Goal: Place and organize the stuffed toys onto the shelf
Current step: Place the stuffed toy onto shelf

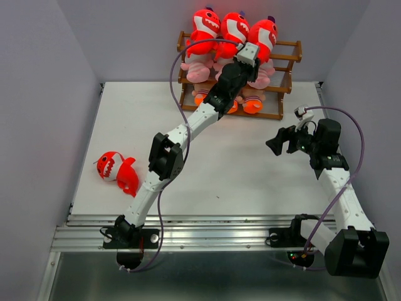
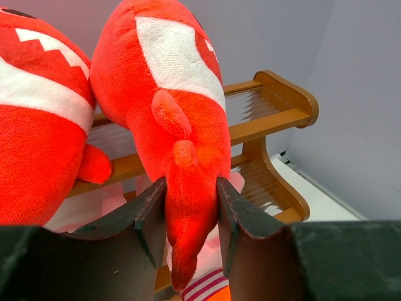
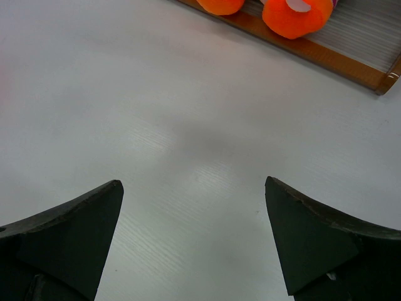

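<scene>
Left gripper [image 2: 191,188] is clamped on the tail end of the right-hand shark [image 2: 169,94], one black finger pressed in on each side. In the left wrist view that shark sits upright on the top tier of the shelf [image 2: 279,103], white belly panel facing up and to the right. The middle shark [image 2: 37,125] is squished right up against it on the left. Under the held tail you can just see a bit of pink and white striped plush [image 2: 207,285] on the tier below.

Right wrist view: right gripper [image 3: 194,188] is spread wide with nothing in it, hanging over bare white tabletop [image 3: 156,113]. The front edge of the shelf's bottom tier cuts across the top right corner, with two orange feet [image 3: 294,14] poking out on it.

Top view: the left arm is stretched all the way to the back, at the right end of the top tier. Three sharks stand in a row up there, the left-hand shark [image 1: 203,28] included. There are pink toys [image 1: 195,68] on the middle tier and orange-footed dolls [image 1: 252,102] on the bottom one. The loose shark [image 1: 117,170] lies on its side on the tabletop at the far left, well apart from the shelf. The right arm is parked near the right side, short of the shelf.
</scene>
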Motion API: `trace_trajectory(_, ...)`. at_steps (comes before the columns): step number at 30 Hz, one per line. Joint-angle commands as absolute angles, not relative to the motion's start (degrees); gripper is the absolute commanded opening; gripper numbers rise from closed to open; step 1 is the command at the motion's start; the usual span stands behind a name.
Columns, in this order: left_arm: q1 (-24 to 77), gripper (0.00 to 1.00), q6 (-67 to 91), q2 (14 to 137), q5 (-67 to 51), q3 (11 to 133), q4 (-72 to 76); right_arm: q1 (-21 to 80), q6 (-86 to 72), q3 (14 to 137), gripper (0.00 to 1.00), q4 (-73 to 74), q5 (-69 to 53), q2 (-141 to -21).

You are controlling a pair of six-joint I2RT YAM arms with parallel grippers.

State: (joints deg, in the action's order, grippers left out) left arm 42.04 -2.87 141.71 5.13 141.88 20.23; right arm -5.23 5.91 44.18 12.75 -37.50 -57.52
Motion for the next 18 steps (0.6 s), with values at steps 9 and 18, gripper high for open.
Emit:
trace_trajectory(9, 42.45, 0.12, -0.35, 139.48, 5.97, 145.81, 26.1, -5.54, 5.8, 44.47, 1.0, 9.84, -37.53, -56.95)
trace_trajectory(18, 42.36, 0.09, 4.48, 141.15, 7.55, 146.25, 28.65, -5.54, 5.89, 44.47, 1.0, 9.84, -37.35, -56.87)
